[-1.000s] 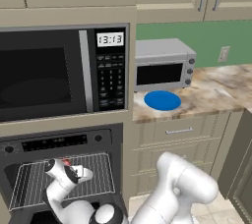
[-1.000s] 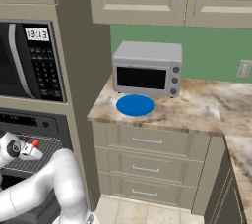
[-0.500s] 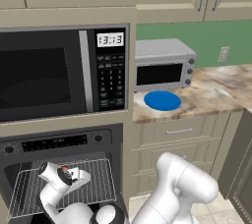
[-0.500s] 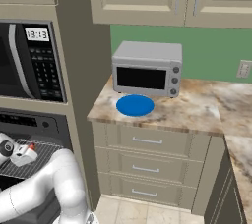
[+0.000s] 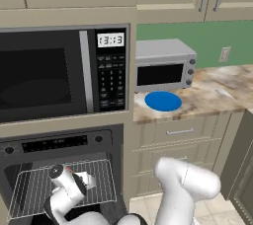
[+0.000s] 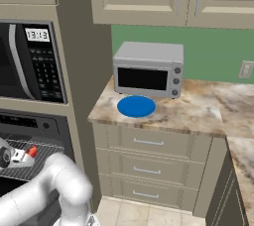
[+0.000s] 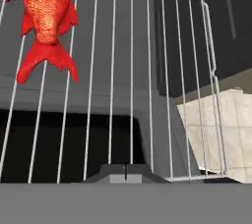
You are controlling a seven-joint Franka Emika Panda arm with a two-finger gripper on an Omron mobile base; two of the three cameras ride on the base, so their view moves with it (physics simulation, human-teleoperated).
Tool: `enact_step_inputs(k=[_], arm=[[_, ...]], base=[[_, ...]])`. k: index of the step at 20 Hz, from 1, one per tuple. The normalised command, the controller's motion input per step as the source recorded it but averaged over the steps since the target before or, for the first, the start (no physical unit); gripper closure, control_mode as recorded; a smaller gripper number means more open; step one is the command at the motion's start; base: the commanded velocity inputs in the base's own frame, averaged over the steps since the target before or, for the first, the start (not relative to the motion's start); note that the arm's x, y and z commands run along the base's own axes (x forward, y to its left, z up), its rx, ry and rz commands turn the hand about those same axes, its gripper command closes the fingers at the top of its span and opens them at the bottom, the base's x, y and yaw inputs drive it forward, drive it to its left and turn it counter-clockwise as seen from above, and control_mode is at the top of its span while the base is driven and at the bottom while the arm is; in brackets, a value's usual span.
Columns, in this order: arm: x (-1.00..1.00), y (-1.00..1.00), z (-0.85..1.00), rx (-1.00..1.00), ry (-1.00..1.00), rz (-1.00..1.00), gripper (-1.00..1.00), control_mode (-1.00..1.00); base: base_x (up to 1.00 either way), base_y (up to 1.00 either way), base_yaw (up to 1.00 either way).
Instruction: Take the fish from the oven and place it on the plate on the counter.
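The red-orange fish lies on the wire rack of the black oven, ahead and to the left of my fingertips in the hand view. My gripper is shut with nothing between its fingers and hovers over the rack, apart from the fish. From the right base, the fish shows as a red spot just past the gripper. The blue plate sits bare on the marbled counter, up and to the right of the oven.
A silver toaster oven stands right behind the plate. The black microwave hangs directly above the oven. Cream drawers sit under the counter. Past the rack's right edge lies tiled floor.
My hand has drifted slightly left over the rack. The gripper has stayed shut, the fish has shifted slightly toward the front of the oven with the rack, and the plate has not moved.
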Motion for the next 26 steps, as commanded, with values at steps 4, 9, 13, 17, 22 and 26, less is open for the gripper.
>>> enact_step_inputs(k=[4, 9, 13, 17, 22, 26], arm=[[-0.36, 0.01, 1.00, 0.53, -0.09, 0.09, 1.00, -1.00], [0.07, 0.04, 1.00, 0.46, 0.01, 0.04, 1.00, -1.00], [0.39, 0.11, 0.75, 0.05, 0.17, 0.00, 1.00, -1.00], [0.30, 0.28, 0.20, -0.13, 0.16, 0.00, -1.00, -1.00], [0.31, 0.30, -0.07, -0.11, 0.14, 0.00, -1.00, -1.00], [0.12, 0.23, -0.55, -0.07, 0.07, 0.04, -1.00, -1.00]], base=[[0.00, 0.00, 0.00], [0.00, 0.00, 0.00], [0.00, 0.00, 0.00], [0.00, 0.00, 0.00], [0.00, 0.00, 0.00], [0.00, 0.00, 0.00]])
